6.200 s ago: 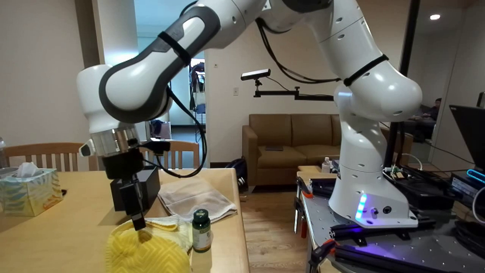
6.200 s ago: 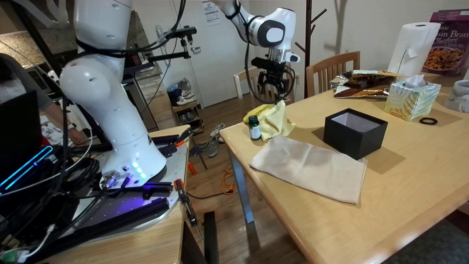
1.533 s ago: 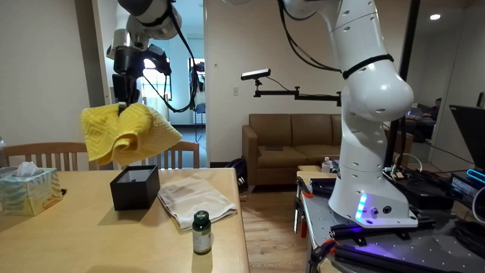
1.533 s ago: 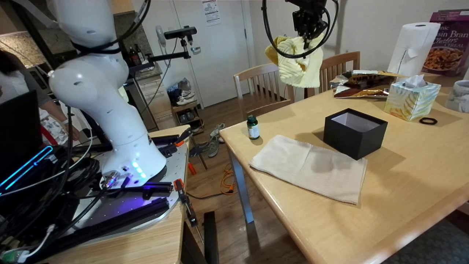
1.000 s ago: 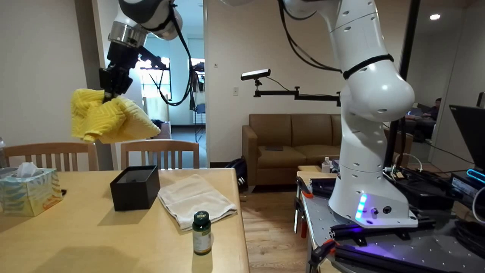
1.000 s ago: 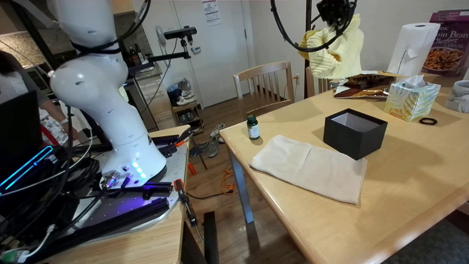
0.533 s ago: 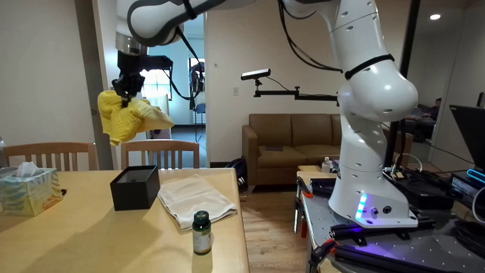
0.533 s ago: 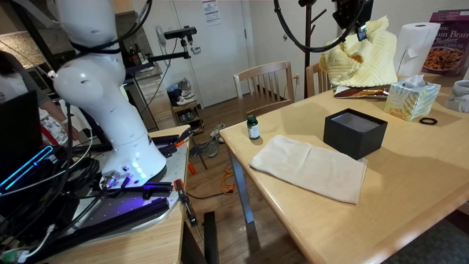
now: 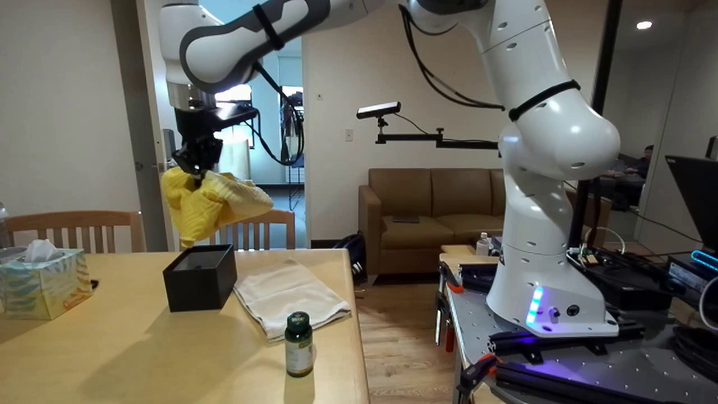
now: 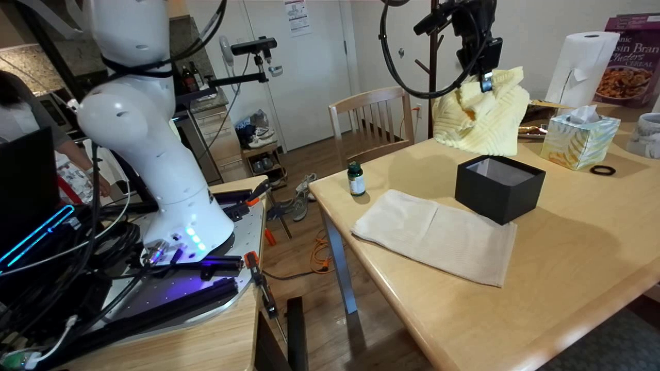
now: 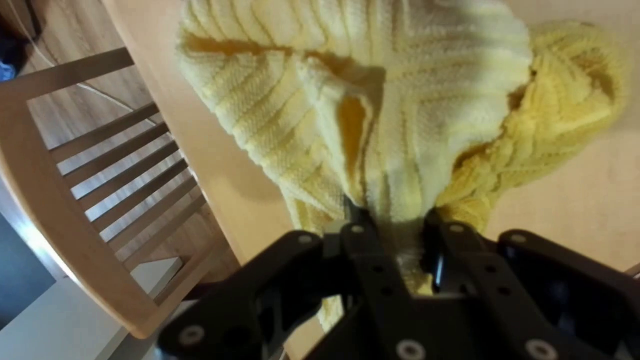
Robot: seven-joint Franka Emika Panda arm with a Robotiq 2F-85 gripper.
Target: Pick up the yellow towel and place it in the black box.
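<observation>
“How is your gripper (image 11: 392, 222)?”
“Nearly closed; I pinch the yellow towel (image 9: 199, 213) with it. The towel hangs in the air, near the black box (image 10: 484, 195); whether directly above, I cannot tell.”

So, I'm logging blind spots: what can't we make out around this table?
Black box: part of its inside, behind its own walls, both exterior views.
Shiny packet: partly hidden behind the yellow towel, in an exterior view.
Bottle: label print too small, both exterior views.
Gripper: rear cut off by bottom edge, wrist view.
</observation>
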